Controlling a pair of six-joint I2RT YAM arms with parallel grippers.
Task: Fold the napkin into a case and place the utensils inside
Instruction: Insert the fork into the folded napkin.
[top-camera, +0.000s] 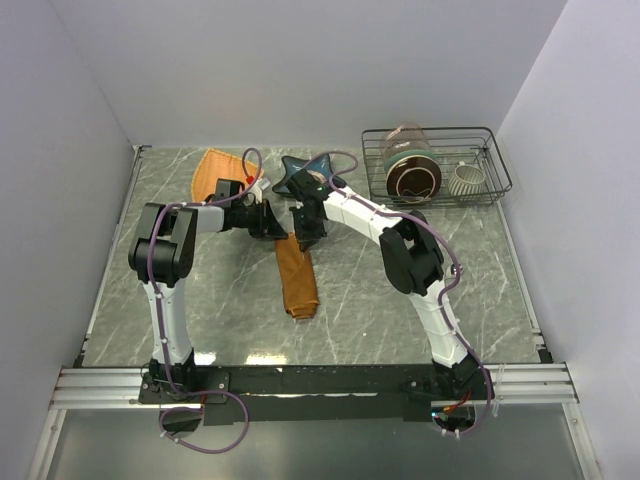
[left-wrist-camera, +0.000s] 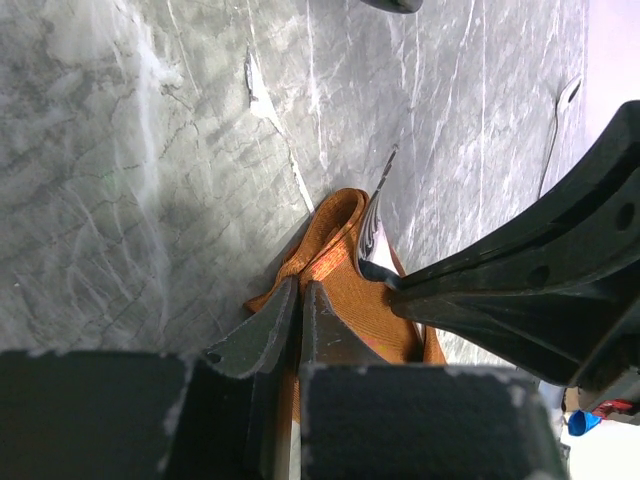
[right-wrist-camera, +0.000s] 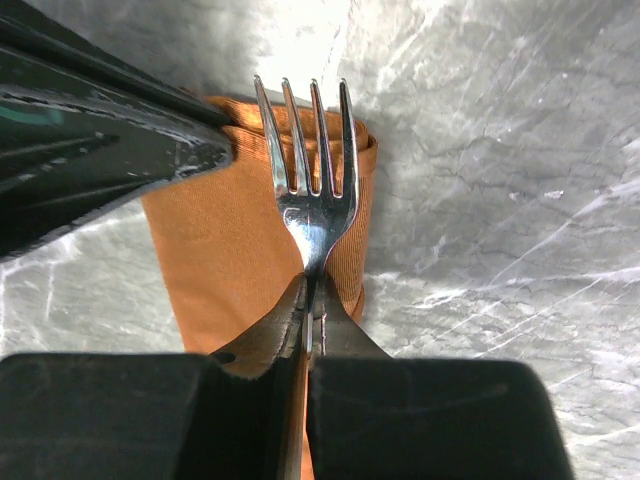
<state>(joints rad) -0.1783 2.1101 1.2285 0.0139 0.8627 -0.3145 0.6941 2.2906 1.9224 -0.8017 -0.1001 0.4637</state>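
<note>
The right gripper (right-wrist-camera: 312, 292) squeezes a silver metal fork (right-wrist-camera: 310, 190). The left gripper (left-wrist-camera: 300, 295) pinches the long rust-orange cloth case (left-wrist-camera: 345, 290).

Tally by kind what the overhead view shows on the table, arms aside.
Napkin: 1
Plates: 2 (woven plate, star-shaped plate)
Wire rack: 1
Dishes in it: several (upright plates or bowls, white cup)

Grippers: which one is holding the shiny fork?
The right black two-finger gripper, shut on the silver metal fork. The left gripper only pinches the rust-orange cloth case.
</note>
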